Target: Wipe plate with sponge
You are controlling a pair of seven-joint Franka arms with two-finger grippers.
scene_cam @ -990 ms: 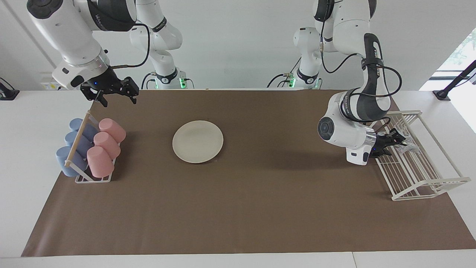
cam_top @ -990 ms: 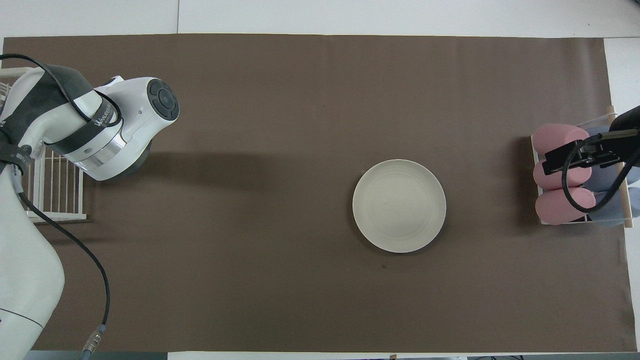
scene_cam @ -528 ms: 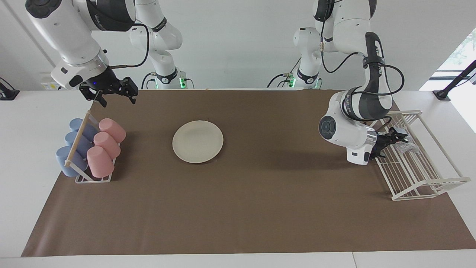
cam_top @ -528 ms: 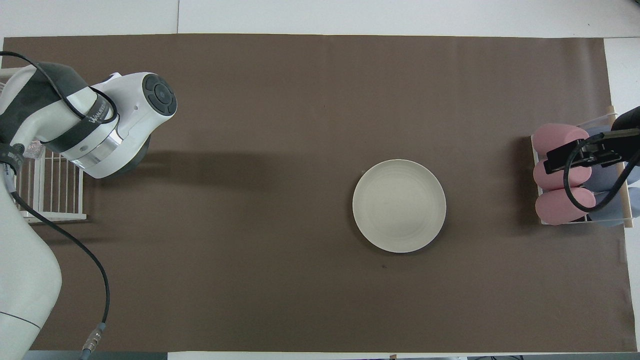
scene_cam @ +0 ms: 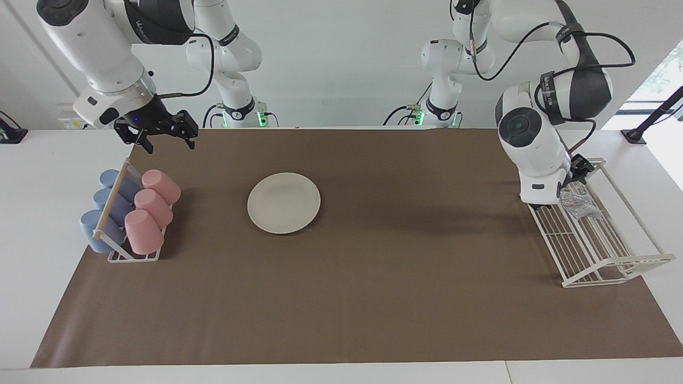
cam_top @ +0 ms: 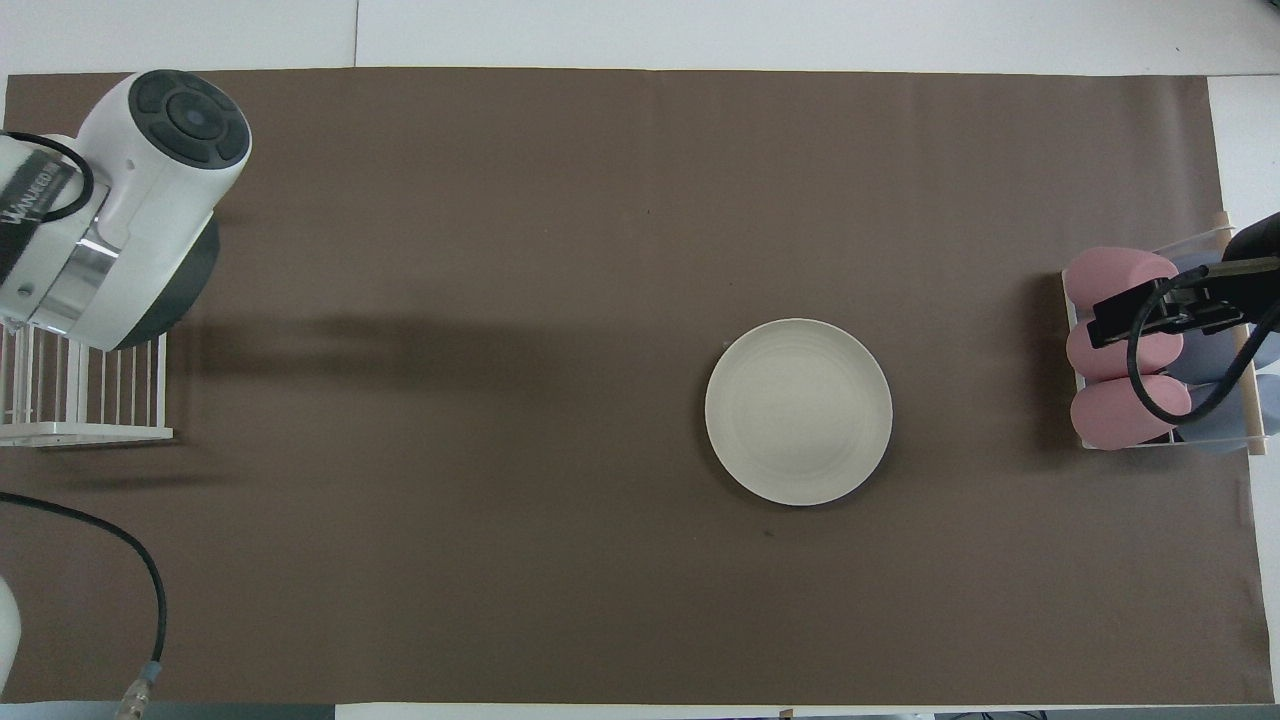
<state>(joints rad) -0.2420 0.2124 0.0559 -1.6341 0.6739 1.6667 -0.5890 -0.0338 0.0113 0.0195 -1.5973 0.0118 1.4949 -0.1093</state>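
The plate [scene_cam: 284,202] lay bare on the brown mat [scene_cam: 373,298]. The sponge [scene_cam: 579,202] rested in the white wire rack [scene_cam: 613,266]. The left gripper [scene_cam: 573,173] hung over the sponge, fingers spread, holding nothing. The right gripper [scene_cam: 160,133] waited above the cup rack [scene_cam: 128,256], spread and empty.

**Table contents, non-task items**

Brown mat [scene_cam: 373,298]: covers most of the white table [scene_cam: 32,224], laid flat, long edges running from one arm's end to the other.

Cup rack [scene_cam: 133,256]: white wire frame with a wooden rail, at the right arm's end of the mat. Holds three pink cups [scene_cam: 152,208] and three blue cups [scene_cam: 106,208] (all lying tilted, in two rows side by side).

Wire rack [scene_cam: 603,250]: white, open-topped, at the left arm's end of the mat.
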